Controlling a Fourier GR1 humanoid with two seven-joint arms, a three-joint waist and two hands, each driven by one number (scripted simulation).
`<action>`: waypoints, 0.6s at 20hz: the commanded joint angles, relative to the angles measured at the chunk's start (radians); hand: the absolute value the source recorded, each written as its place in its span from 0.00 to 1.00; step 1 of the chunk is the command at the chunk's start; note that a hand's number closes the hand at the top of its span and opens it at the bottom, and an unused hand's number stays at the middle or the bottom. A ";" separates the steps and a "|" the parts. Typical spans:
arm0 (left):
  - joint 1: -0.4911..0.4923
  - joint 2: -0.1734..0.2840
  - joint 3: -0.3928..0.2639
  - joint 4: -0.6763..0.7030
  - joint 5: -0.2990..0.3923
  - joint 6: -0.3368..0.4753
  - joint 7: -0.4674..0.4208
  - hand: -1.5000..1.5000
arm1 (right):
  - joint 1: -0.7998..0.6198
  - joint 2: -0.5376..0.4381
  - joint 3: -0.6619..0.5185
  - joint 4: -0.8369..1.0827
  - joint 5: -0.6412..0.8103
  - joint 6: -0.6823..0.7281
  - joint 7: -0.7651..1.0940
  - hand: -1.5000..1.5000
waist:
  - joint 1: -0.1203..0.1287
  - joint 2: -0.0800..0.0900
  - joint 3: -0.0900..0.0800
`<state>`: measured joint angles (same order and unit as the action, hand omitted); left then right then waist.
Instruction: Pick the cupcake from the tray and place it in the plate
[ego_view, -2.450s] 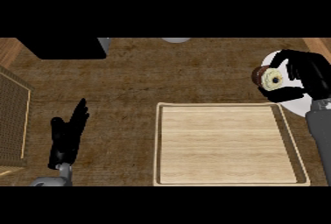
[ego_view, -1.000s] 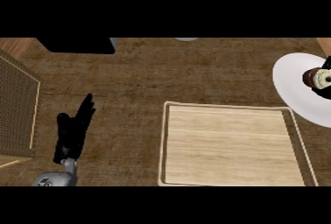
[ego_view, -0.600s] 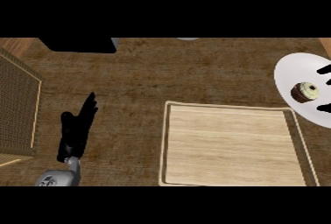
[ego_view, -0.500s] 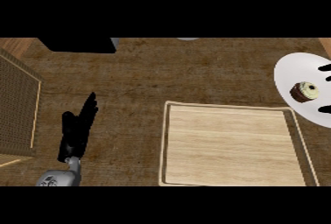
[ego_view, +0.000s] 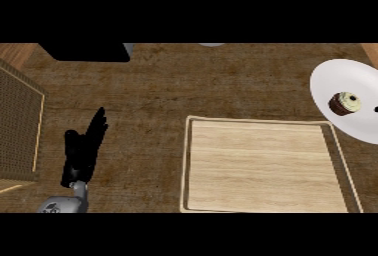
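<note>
The cupcake (ego_view: 345, 103), brown with a pale cream top, stands on the white plate (ego_view: 339, 80) at the right edge of the head view. No hand touches it. The light wooden tray (ego_view: 260, 165) lies at lower centre-right with nothing on it. My left hand (ego_view: 83, 149) rests at the lower left with its black fingers straight and pointing up, holding nothing. Only a black fingertip of my right hand shows, at the right edge.
A woven mat or basket (ego_view: 18, 130) lies along the left edge. A black object (ego_view: 85, 51) sits at the top left, and a small pale object (ego_view: 212, 44) shows at the top centre. Brown counter (ego_view: 184, 85) stretches between them.
The right hand, which was over the cupcake on the plate, has drawn almost out of view and left the cupcake standing on the plate. The left hand stayed put.
</note>
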<state>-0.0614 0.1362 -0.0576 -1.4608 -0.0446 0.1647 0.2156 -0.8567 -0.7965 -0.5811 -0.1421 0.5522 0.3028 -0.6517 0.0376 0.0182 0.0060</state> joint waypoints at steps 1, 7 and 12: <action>-0.026 0.014 0.024 0.045 0.007 -0.014 -0.024 0.50 | 0.033 -0.042 -0.084 0.036 -0.090 0.121 -0.041 0.00 | -0.008 0.003 -0.001; 0.002 -0.025 -0.029 -0.010 -0.033 0.020 0.017 0.50 | 0.117 -0.036 -0.084 0.022 -0.105 0.210 -0.106 0.00 | -0.001 0.000 0.000; 0.036 -0.027 -0.038 -0.037 -0.024 0.003 -0.003 0.50 | 0.114 -0.050 -0.087 -0.010 -0.116 0.220 -0.114 0.00 | 0.016 0.004 0.001</action>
<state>-0.0538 0.1197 -0.0788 -1.4844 -0.0630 0.1703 0.2315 -0.7604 -0.8324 -0.6627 -0.1375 0.4470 0.4490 -0.6992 0.0468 0.0210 0.0068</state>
